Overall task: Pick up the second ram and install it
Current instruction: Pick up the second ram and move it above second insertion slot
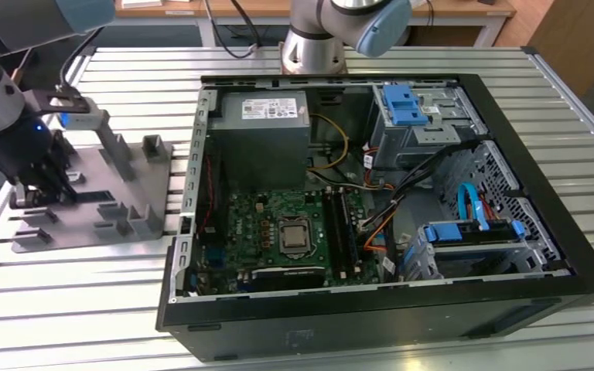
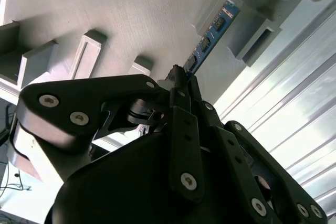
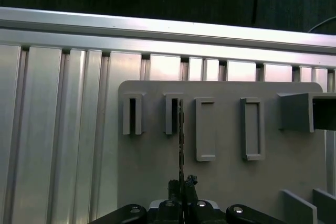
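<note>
The second ram [image 2: 212, 32] is a thin dark-blue strip with black chips. It is held on edge above the grey tray [image 2: 131, 14], its far end clear of a slotted block. In the first wrist view the ram [image 3: 180, 140] shows edge-on, running from beside a slot to my gripper [image 3: 181, 184]. My gripper [image 2: 181, 77] is shut on the ram's near end, a finger on each flat side. In the exterior view the gripper [image 1: 39, 197] is low over the tray [image 1: 121, 224] at that view's left.
An open computer case [image 1: 380, 201] lies to the exterior view's right of the tray, on the slatted metal table [image 1: 90, 309]. Long black sockets [image 1: 340, 224] sit beside the processor on its green board. The tray carries upright posts [image 1: 117, 143]. The arm's base [image 1: 312, 46] stands behind the case.
</note>
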Robot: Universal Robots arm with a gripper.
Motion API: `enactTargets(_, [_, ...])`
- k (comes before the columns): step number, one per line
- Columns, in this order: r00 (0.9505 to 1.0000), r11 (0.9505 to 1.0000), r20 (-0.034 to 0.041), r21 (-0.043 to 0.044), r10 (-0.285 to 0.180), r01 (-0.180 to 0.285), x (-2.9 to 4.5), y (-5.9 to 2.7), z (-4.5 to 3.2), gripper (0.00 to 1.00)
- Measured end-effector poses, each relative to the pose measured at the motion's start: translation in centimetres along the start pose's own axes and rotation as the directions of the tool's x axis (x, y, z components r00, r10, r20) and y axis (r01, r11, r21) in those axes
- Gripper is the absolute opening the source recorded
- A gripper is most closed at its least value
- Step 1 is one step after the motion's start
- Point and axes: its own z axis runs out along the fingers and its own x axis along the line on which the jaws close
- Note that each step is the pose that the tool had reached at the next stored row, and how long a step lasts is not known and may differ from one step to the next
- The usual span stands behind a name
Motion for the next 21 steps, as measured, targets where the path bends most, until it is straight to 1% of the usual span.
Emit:
enactTargets(9, [0.9999,1.0,0.0116,0.0005,0.0,0.0,-0.07,0.04,-0.97,0.14])
enactTargets(21, [0.9997,1.0,0.0254,0.0012,-0.001,0.001,-0.18,0.1,-2.55,0.14])
